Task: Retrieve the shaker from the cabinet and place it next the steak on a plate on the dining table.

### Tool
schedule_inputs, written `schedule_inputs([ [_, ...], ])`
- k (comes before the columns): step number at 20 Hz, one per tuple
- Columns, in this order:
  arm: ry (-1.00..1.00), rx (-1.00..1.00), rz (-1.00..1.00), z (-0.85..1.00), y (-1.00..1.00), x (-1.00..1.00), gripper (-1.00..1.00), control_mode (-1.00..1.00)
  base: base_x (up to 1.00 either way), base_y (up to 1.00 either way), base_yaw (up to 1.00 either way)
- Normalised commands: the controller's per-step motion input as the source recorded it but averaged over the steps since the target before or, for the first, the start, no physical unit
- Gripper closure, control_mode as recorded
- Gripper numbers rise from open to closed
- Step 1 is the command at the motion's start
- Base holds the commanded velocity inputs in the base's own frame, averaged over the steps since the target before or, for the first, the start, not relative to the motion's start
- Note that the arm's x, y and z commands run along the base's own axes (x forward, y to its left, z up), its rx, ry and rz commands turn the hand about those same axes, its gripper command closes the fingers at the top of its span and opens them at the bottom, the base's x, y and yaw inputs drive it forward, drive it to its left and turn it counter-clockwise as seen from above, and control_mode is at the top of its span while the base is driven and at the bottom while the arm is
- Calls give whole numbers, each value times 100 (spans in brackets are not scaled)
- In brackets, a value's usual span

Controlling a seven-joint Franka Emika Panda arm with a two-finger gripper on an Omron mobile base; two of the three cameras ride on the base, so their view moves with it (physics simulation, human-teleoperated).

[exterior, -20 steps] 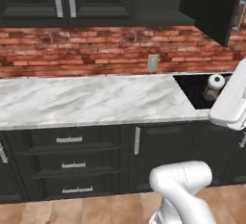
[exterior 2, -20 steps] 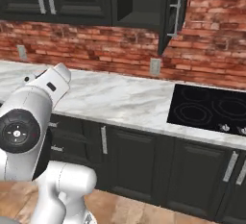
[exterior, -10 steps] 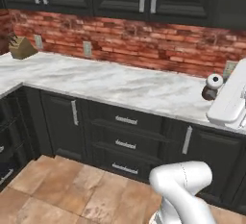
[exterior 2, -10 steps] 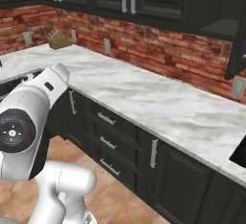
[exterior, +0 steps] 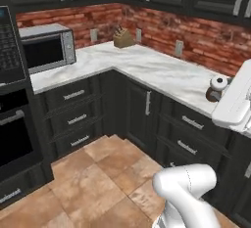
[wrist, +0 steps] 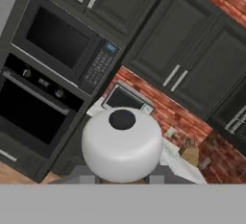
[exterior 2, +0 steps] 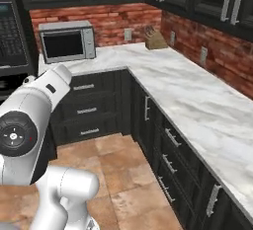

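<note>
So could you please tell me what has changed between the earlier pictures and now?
The base has turned left along the counter: the cooktop has left view, and the corner with the knife block, the microwave and the wall oven has come in. The shaker stays in the gripper, beside the raised arm.

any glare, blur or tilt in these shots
Hand view: rolled, so the wall oven and cabinet slant; the shaker looms large. Left base view: flat light, soft and blocky. Right base view: pale sheen on the counter, no hard shadows.

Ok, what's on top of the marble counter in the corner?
A silver microwave and a wooden knife block. The robot's arm covers the counter's far right end.
</note>
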Motion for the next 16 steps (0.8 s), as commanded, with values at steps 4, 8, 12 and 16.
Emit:
schedule_inputs([
  [4,0,0,0,0,0,0,100,100,-5,0,75],
  [8,0,0,0,0,0,0,100,100,0,0,82],
  [12,0,0,0,0,0,0,100,100,0,0,82],
  [16,0,0,0,0,0,0,100,100,0,0,77],
])
